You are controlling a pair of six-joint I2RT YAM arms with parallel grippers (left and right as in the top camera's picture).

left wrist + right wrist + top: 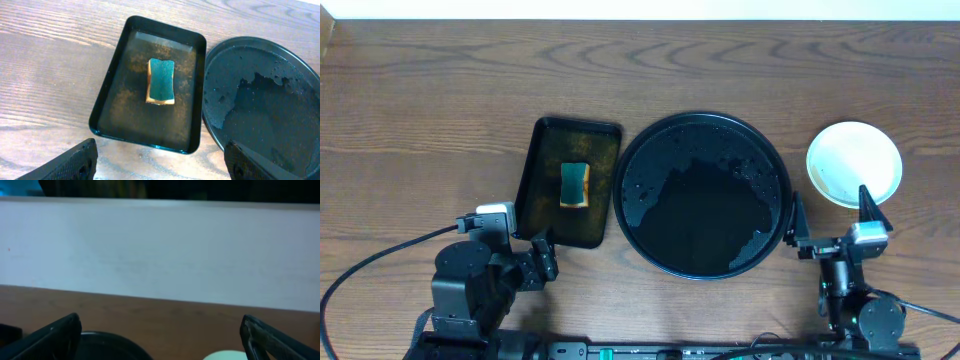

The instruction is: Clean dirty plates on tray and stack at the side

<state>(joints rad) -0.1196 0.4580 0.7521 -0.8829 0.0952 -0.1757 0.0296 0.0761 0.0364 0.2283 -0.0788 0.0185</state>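
The large round black tray (703, 194) lies at the table's middle, wet and with no plates on it; part of it shows in the left wrist view (265, 100). A stack of pale plates (854, 163) rests on the wood to the tray's right; I cannot tell how many are in it. Its edge shows at the bottom of the right wrist view (225, 355). My left gripper (160, 165) is open and empty near the front edge, just in front of the rectangular tray. My right gripper (160, 337) is open and empty, in front of the plate stack.
A small rectangular black tray (568, 182) left of the round tray holds a green-and-yellow sponge (575, 185), also seen in the left wrist view (161, 81). A pale wall (160, 250) runs along the table's far edge. Cables trail by the left arm.
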